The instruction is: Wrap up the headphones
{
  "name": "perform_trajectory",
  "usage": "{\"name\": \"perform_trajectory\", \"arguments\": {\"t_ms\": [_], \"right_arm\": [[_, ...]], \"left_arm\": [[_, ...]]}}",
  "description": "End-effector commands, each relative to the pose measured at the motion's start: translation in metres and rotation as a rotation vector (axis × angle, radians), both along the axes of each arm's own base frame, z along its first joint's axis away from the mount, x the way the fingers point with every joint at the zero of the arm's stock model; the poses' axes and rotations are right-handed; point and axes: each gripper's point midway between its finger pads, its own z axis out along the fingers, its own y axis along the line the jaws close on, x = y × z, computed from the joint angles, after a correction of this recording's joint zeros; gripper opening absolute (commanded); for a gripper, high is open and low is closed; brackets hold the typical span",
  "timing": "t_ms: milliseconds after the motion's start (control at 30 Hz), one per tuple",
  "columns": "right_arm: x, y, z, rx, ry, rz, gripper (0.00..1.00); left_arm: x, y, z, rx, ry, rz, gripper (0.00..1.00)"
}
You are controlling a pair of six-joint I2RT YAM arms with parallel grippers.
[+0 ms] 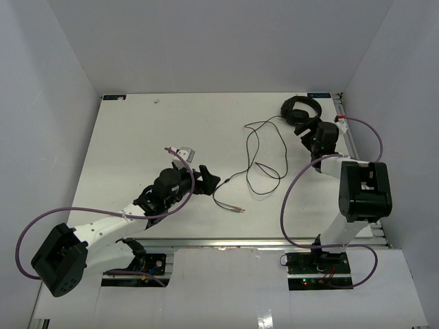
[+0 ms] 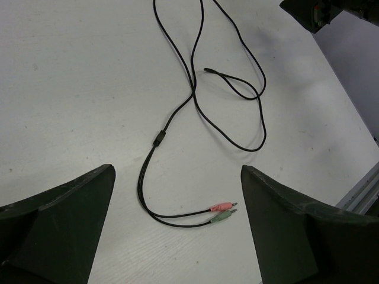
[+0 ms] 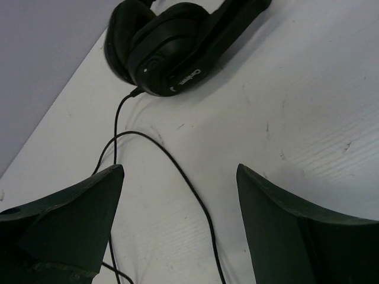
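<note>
The black headphones (image 1: 300,110) lie folded at the table's far right corner; they also show in the right wrist view (image 3: 172,47). Their thin dark cable (image 1: 255,154) runs loose in loops across the middle of the table to a pink plug (image 2: 222,207) and a green plug (image 2: 221,218). My left gripper (image 1: 209,182) is open and empty just left of the plug ends, which lie between its fingers in the left wrist view (image 2: 177,170). My right gripper (image 1: 310,130) is open and empty just in front of the headphones, over a cable stretch (image 3: 183,177).
White walls close in the table on the left, back and right. An aluminium rail (image 1: 226,241) runs along the near edge, and it also shows in the left wrist view (image 2: 361,195). Thick purple robot cables (image 1: 291,192) arc beside both arms.
</note>
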Motion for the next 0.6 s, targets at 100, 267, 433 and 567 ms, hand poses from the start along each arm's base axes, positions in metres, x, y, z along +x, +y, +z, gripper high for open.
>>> {"name": "perform_trajectory", "arguments": {"t_ms": [100, 267, 433, 567], "right_arm": [[0.059, -0.037, 0.021, 0.179, -0.201, -0.028, 0.84], [0.079, -0.052, 0.019, 0.183, -0.236, -0.061, 0.88], [0.098, -0.064, 0.005, 0.23, -0.242, -0.094, 0.86], [0.111, -0.065, -0.013, 0.311, -0.247, -0.109, 0.83]], "left_arm": [[-0.004, -0.008, 0.01, -0.038, -0.004, -0.037, 0.98], [-0.007, -0.013, 0.009, -0.049, 0.01, -0.06, 0.98], [-0.009, -0.016, 0.01, -0.061, 0.018, -0.074, 0.98], [-0.009, -0.015, 0.01, -0.055, 0.016, -0.074, 0.98]]}}
